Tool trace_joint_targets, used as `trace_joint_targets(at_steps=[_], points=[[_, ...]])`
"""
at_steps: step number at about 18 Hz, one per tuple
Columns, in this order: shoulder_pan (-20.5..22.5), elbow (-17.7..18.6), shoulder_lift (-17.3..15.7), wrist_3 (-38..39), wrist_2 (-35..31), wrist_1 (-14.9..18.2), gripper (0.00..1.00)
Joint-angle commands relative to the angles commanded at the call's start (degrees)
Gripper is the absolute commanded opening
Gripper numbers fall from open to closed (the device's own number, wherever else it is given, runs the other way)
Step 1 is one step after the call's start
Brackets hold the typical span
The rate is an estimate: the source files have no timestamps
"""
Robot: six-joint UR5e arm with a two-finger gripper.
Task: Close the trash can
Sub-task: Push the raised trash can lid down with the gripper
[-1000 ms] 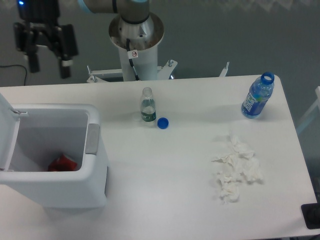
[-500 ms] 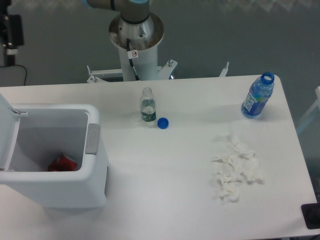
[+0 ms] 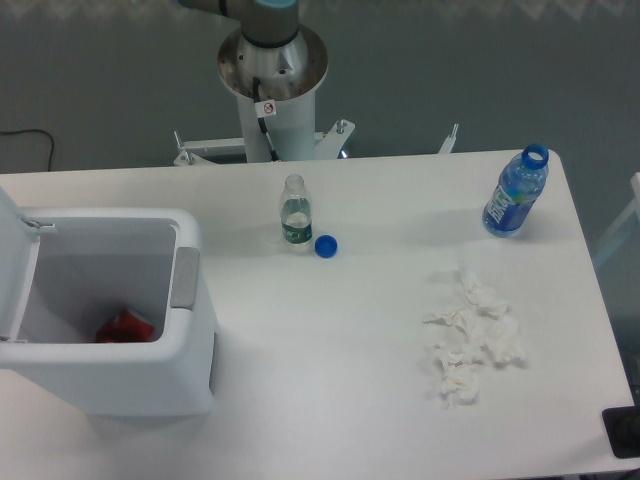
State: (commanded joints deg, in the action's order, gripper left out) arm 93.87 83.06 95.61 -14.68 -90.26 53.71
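The trash can (image 3: 150, 385) is a large white boxy bin at the table's left end. Its lid (image 3: 12, 260) stands raised on the left side, so the bin is open. A grey push tab (image 3: 185, 277) sits on its right rim. Something red (image 3: 124, 326) lies at the bottom inside. My gripper is out of the frame; only the arm's base column (image 3: 272, 90) shows at the back.
A small clear bottle (image 3: 295, 212) stands at mid-table with a blue cap (image 3: 325, 246) beside it. A blue bottle (image 3: 516, 193) with a cap on stands at the far right. Crumpled white tissues (image 3: 470, 338) lie right of centre.
The gripper moved left from above the table's far left corner and has gone out of view. Nothing on the table has moved.
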Motion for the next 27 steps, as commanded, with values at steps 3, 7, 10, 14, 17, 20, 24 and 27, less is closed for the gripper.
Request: trace_joint_targets(at_steps=[3,7,10,14,17,20,24,27], points=[[-0.17,-1.32,2.11,0.35,0.0,-1.06,1.0],[-0.18,-2.73,3.0,0.36,-0.09,-1.06,1.0],[0.0,-3.35,2.82,0.36,-0.52,-1.06,1.0],[0.44,-3.43,3.35,0.44,-7.54,-1.15,1.0],[0.53,-3.44,3.7,0.79,-8.96,-2.02,1.0],[1.84,-3.44,3.79,1.06,-9.14,-2.03,1.0],[3.07,-3.44,3.53,1.06,-9.05,-2.03,1.0],[4.65,-3.44,3.44,1.06,-9.05,-2.03,1.0]])
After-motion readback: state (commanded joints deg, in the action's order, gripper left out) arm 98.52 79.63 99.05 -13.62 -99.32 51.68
